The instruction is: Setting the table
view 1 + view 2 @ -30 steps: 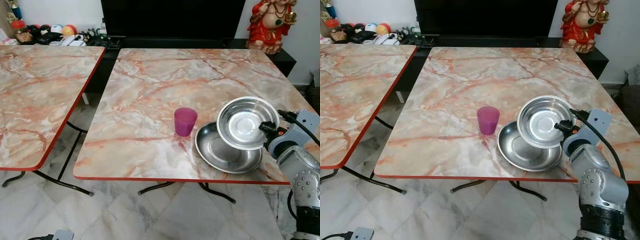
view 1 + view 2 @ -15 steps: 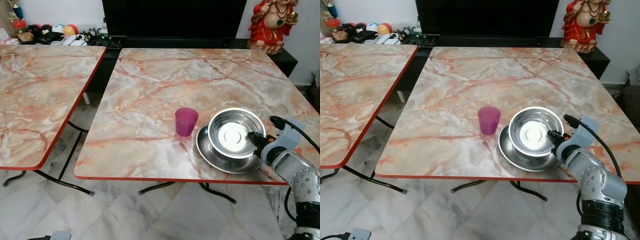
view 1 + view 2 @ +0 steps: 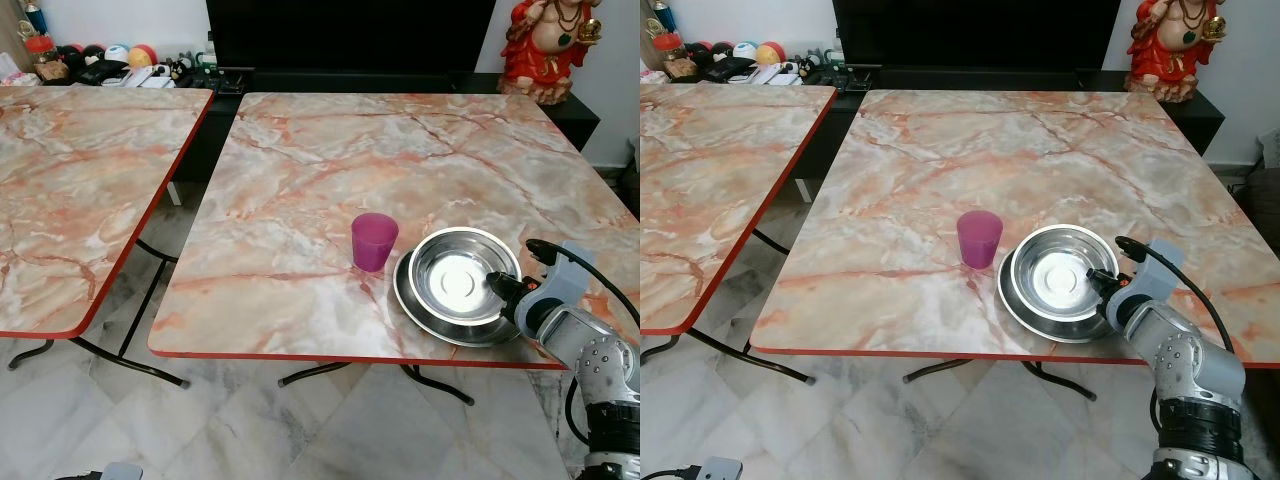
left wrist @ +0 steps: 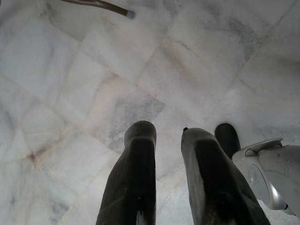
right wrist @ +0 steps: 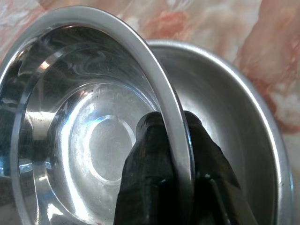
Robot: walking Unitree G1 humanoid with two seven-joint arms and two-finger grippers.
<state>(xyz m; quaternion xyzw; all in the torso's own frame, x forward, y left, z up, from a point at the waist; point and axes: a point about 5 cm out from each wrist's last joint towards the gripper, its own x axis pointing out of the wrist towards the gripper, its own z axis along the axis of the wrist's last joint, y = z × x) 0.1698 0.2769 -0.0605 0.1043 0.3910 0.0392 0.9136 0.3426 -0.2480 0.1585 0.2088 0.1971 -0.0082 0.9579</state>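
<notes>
One steel bowl held tilted over another beside one purple cup (image 3: 373,241) on the near-right desk (image 3: 330,160); right tool (image 5: 174,126) pinches upper bowl's rim.

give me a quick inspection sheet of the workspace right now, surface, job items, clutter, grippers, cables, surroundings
surface: marble-pattern table with red edging; a second like it to the robot's left
job's things: steel bowl held tilted over a wider steel plate; purple cup upright beside them
clutter: nothing seen on the near table
grippers: right gripper pinching the bowl's rim; left gripper hanging over the floor, fingers slightly apart
cables: black cable looping at the right wrist
surroundings: red statue, toys on a shelf, marble floor
</notes>
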